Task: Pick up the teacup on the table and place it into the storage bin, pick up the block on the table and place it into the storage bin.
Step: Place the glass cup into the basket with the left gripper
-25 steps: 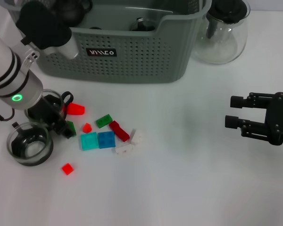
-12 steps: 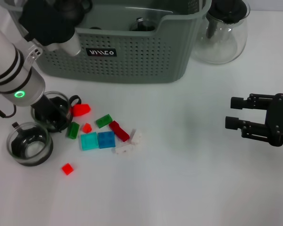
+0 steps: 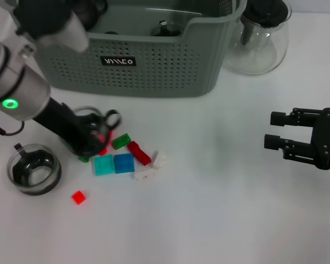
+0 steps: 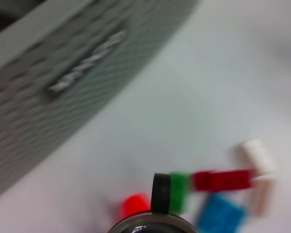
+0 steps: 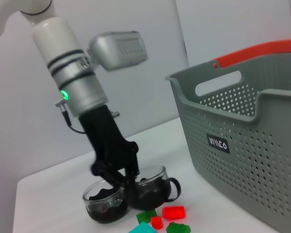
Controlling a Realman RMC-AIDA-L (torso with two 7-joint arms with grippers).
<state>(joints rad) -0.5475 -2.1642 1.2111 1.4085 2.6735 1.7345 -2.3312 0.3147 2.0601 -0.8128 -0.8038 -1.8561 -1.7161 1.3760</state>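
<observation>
One teacup (image 3: 93, 124) in left pincer (image 3: 91, 137)'s grip; right pincer (image 3: 276, 130) partly open.

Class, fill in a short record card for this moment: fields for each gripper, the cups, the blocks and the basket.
left gripper: shut on a glass teacup, near the blocks
right gripper: open, empty, far off to the right
second teacup: on the table, apart
blocks: scattered red, green, blue and white, on the table
storage bin: behind the blocks
teapot: beside the bin
</observation>
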